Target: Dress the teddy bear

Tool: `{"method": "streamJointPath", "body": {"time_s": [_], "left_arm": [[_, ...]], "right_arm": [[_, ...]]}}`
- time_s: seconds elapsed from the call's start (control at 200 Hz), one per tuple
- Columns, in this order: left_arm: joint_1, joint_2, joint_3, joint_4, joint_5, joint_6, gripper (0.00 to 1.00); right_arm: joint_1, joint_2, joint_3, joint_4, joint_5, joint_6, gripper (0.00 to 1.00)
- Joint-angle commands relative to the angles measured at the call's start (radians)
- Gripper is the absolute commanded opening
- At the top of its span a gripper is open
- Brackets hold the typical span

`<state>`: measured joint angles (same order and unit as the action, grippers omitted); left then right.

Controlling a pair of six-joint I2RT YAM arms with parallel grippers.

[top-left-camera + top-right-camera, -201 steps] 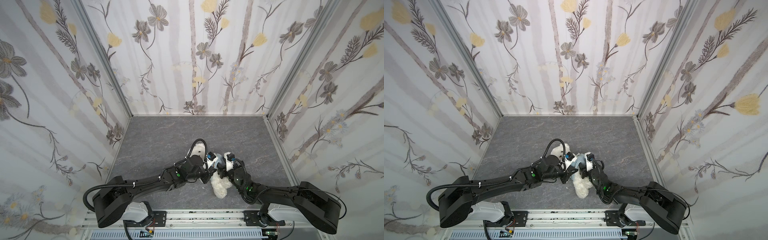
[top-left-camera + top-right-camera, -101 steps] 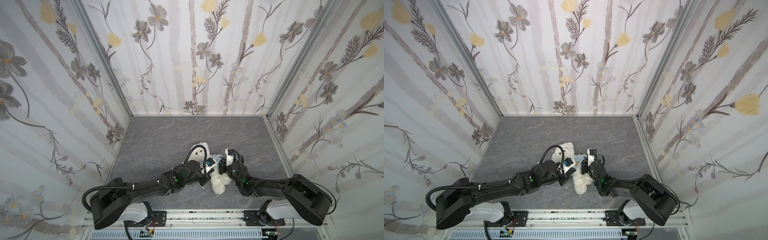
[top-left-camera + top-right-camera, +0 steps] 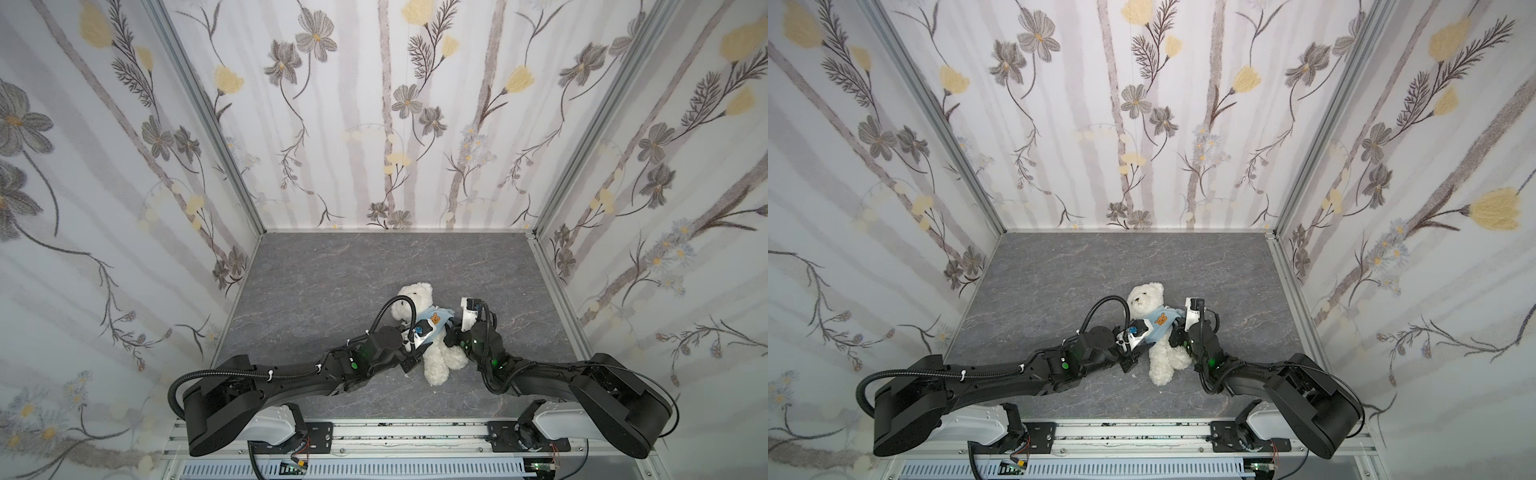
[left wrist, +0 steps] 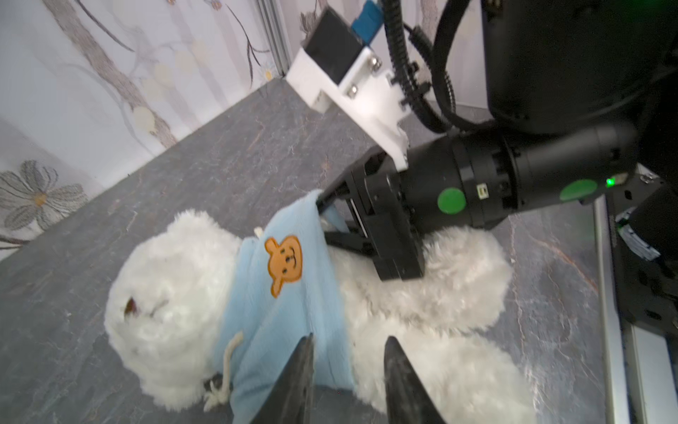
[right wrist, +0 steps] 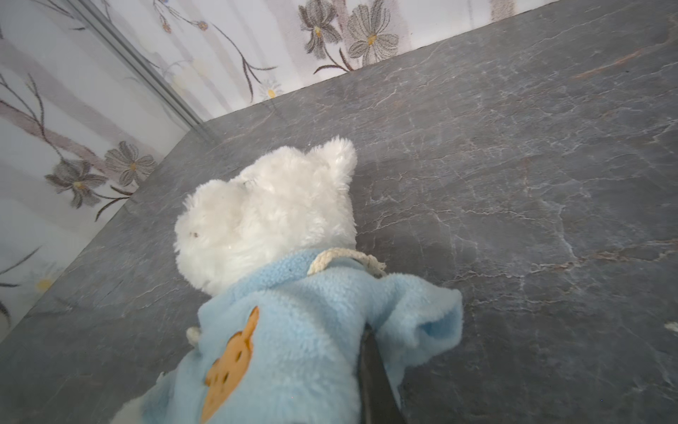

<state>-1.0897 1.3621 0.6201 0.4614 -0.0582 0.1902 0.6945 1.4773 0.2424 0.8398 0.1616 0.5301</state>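
Two arms are meeting low over the grey counter (image 3: 332, 266), where the teddy bear (image 3: 440, 359) is lying on its back between them, head toward the back wall. We are seeing the light-blue hoodie (image 3: 1156, 328) sitting round its neck and chest. The right hand (image 4: 324, 218) is pinching the hoodie's side hem. The left hand (image 4: 348, 341) is hovering spread at the opposite hem. We are judging this as the pulling-down step, and next the left hand is needing a fresh pinch on its hem.
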Motion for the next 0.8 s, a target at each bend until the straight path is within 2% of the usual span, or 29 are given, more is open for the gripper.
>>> {"method": "streamJointPath", "body": {"time_s": [0.0,0.075,0.185,0.35,0.465,0.625,0.665,0.704,0.729,0.764,0.794], "left_arm": [[-0.007,0.066,0.057,0.048,-0.06,0.083,0.39],[-0.008,0.125,0.094,0.048,-0.08,0.12,0.48],[-0.009,0.2,0.139,0.048,-0.131,0.163,0.54],[-0.008,0.268,0.196,0.051,-0.197,0.18,0.54],[-0.007,0.302,0.226,0.055,-0.239,0.194,0.51],[-0.001,0.343,0.243,0.056,-0.249,0.222,0.41],[0.003,0.354,0.248,0.056,-0.252,0.225,0.36],[0.009,0.362,0.252,0.057,-0.245,0.223,0.28],[0.013,0.366,0.254,0.057,-0.236,0.218,0.19],[0.024,0.371,0.256,0.057,-0.219,0.204,0.0],[0.032,0.372,0.254,0.058,-0.206,0.185,0.0]], "right_arm": [[0.003,-0.033,-0.004,0.065,-0.048,0.001,0.05],[0.003,-0.064,-0.009,0.057,-0.051,0.008,0.05],[0.006,-0.096,-0.005,0.028,-0.048,-0.001,0.04],[0.022,-0.1,-0.007,0.025,-0.053,-0.028,0.03],[0.032,-0.094,-0.021,0.053,-0.067,-0.046,0.03],[0.034,-0.091,-0.039,0.091,-0.109,-0.088,0.03],[0.035,-0.092,-0.04,0.09,-0.125,-0.103,0.03],[0.034,-0.091,-0.04,0.091,-0.142,-0.126,0.04],[0.034,-0.092,-0.042,0.09,-0.147,-0.136,0.04],[0.033,-0.095,-0.048,0.088,-0.149,-0.151,0.06],[0.033,-0.104,-0.058,0.09,-0.142,-0.165,0.08]]}}
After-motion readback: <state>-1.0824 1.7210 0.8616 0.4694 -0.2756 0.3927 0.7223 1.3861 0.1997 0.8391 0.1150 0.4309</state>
